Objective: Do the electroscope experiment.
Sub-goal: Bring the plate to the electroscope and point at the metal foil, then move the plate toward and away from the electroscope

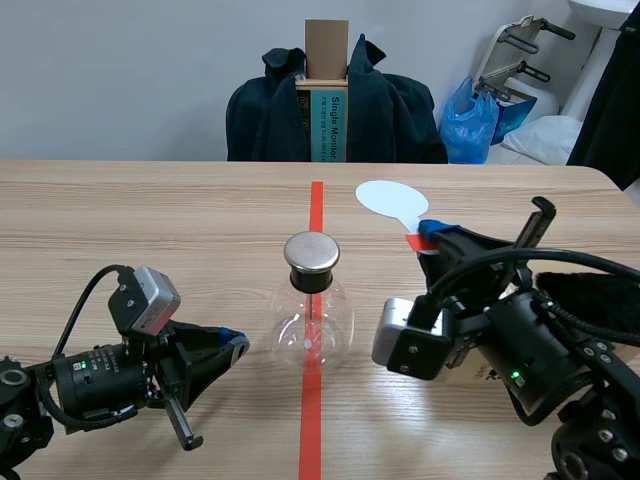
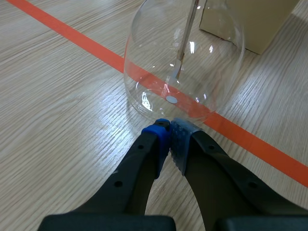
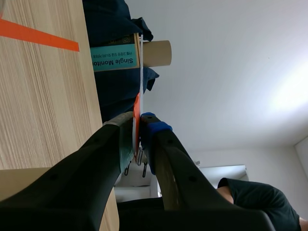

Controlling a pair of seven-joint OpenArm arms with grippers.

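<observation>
The electroscope (image 1: 313, 310), a clear glass flask with a round metal cap, stands on the red tape line at the table's middle. Through its glass wall (image 2: 183, 62) a thin rod with foil shows inside. My left gripper (image 1: 235, 345) lies low on the table just left of the flask, shut on nothing, with its tips (image 2: 169, 130) just short of the glass. My right gripper (image 1: 432, 235) points up and away, right of the flask, shut on the orange-red handle of a white oval paddle (image 1: 390, 198). In the right wrist view the paddle (image 3: 141, 62) shows edge-on, rising from between the fingers (image 3: 138, 120).
A beige box (image 2: 250, 24) sits to the right of the flask under the right arm. A black fuzzy cloth (image 1: 595, 290) lies at the right edge. Across the table are a chair with a dark jacket (image 1: 330, 110) and a blue bag (image 1: 470, 120).
</observation>
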